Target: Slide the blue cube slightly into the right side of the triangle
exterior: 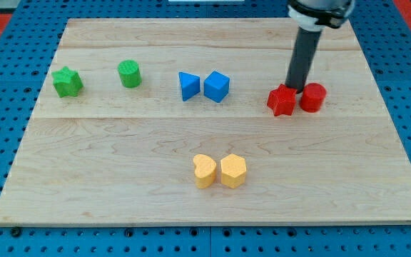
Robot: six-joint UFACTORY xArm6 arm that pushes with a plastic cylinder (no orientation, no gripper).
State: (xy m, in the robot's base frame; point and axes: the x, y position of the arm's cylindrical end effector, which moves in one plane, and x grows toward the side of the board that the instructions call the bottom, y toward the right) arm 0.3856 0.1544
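The blue cube (pixel 217 86) sits on the wooden board, just above the middle. The blue triangle (pixel 188 86) lies right beside it on its left, with a narrow gap between the two. My tip (pixel 296 87) is far to the right of the blue cube, just behind the red star (pixel 282 100) and the red cylinder (pixel 312 97), where the two meet. The dark rod rises from there to the view's top.
A green star (pixel 68 82) and a green cylinder (pixel 129 73) sit at the upper left. A yellow heart (pixel 204 170) and a yellow hexagon (pixel 233 170) sit side by side at the lower middle. The wooden board (pixel 105 185) lies on a blue pegboard.
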